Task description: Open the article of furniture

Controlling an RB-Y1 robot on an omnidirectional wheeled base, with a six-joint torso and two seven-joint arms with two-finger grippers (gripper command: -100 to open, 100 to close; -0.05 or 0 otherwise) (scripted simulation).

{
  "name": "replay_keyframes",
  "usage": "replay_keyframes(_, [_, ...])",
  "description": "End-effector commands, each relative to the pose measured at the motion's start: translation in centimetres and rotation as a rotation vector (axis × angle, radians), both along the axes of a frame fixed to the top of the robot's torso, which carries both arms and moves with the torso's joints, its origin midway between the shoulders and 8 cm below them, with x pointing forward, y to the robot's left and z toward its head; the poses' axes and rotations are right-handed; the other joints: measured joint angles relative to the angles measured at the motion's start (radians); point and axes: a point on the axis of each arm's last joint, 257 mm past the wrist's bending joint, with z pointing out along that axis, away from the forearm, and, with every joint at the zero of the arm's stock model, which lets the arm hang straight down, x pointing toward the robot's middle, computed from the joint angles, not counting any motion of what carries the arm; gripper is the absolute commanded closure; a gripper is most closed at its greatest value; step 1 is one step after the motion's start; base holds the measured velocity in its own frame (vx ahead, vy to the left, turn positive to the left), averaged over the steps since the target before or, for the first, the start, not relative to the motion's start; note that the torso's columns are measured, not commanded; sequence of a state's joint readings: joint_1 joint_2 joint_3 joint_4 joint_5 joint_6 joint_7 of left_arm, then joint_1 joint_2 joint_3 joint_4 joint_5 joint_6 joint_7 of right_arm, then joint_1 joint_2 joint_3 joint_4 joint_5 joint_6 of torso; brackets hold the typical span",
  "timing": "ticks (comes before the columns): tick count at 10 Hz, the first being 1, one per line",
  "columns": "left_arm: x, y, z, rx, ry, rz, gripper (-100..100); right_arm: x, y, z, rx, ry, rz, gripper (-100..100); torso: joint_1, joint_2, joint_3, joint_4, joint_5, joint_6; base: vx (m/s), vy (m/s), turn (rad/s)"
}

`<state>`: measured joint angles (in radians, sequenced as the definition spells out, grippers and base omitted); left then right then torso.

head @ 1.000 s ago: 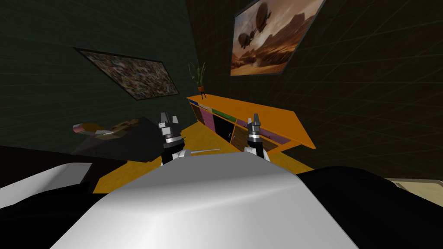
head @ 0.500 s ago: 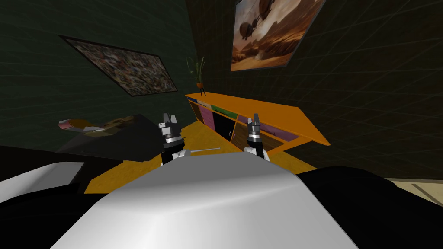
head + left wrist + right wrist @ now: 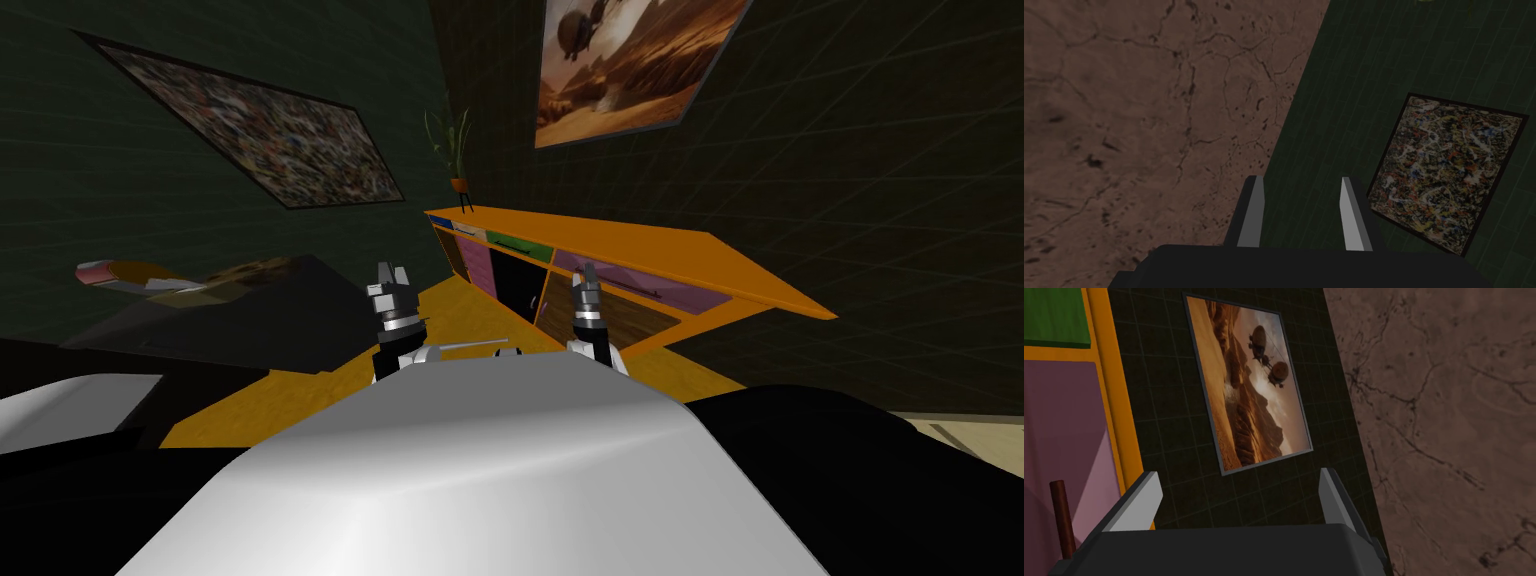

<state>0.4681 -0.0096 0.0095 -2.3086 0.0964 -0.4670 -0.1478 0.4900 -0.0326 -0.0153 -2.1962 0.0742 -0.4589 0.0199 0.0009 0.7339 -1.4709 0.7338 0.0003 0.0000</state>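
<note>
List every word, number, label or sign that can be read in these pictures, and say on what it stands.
There are none to read.
The orange sideboard has plain coloured fronts with no labels.
The airship painting and the speckled painting show no lettering or signature that can be made out.

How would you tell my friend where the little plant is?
Find the long orange cabinet against the dark wall, below the airship picture. At its far end, near the room's corner, stands the plant: thin green leaves in a small orange pot, the only thing on the cabinet's top.
</note>
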Motion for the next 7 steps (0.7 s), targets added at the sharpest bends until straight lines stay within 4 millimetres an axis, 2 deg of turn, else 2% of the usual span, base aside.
replay_keyframes(1, [0.0, 0.0, 0.0, 0.0, 0.0, 0.0, 0, 0.3, 0.4, -0.7, -0.116, 0.027, 0.001, -100, 0.0, 0.002, -0.005, 0.003, 0.0, 0.0, 0.036, 0.054, -0.011])
replay_keyframes(7, [0.0, 0.0, 0.0, 0.0, 0.0, 0.0, 0, 1.2, 0.8, -2.9, -0.471, 0.089, -0.049, -100, 0.002, 0.003, -0.006, 0.004, 0.0, 0.0, 0.055, 0.066, -0.021])
